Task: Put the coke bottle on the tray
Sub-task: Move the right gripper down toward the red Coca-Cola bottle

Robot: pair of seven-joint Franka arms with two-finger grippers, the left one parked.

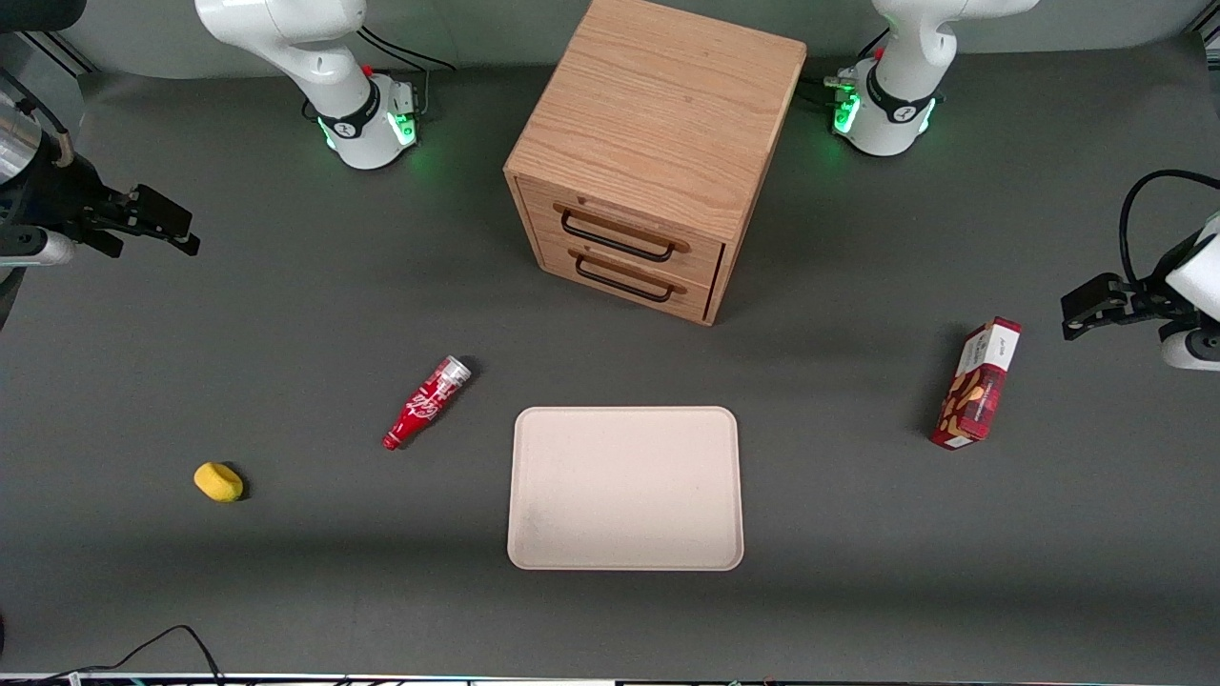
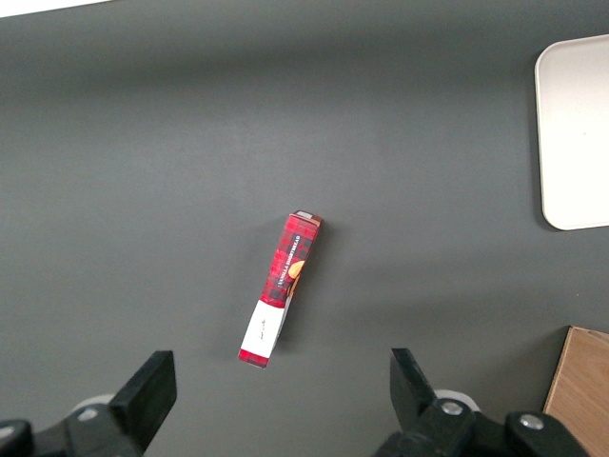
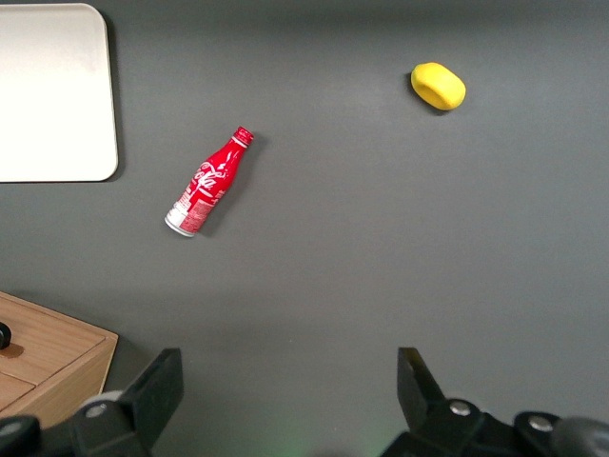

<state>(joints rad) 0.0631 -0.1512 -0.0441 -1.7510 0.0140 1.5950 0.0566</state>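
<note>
The coke bottle (image 1: 426, 401) lies on its side on the dark table, its silver base toward the cabinet and its red cap nearer the front camera. It also shows in the right wrist view (image 3: 208, 182). The pale beige tray (image 1: 625, 488) lies flat beside it, nothing on it; one end of it shows in the right wrist view (image 3: 57, 95). My right gripper (image 1: 162, 227) hovers high at the working arm's end of the table, well away from the bottle. It is open and holds nothing, its fingertips (image 3: 157, 381) wide apart over bare table.
A wooden two-drawer cabinet (image 1: 648, 152) stands farther from the front camera than the tray. A yellow lemon-like object (image 1: 218, 481) lies beside the bottle toward the working arm's end. A red and white snack box (image 1: 977, 384) lies toward the parked arm's end.
</note>
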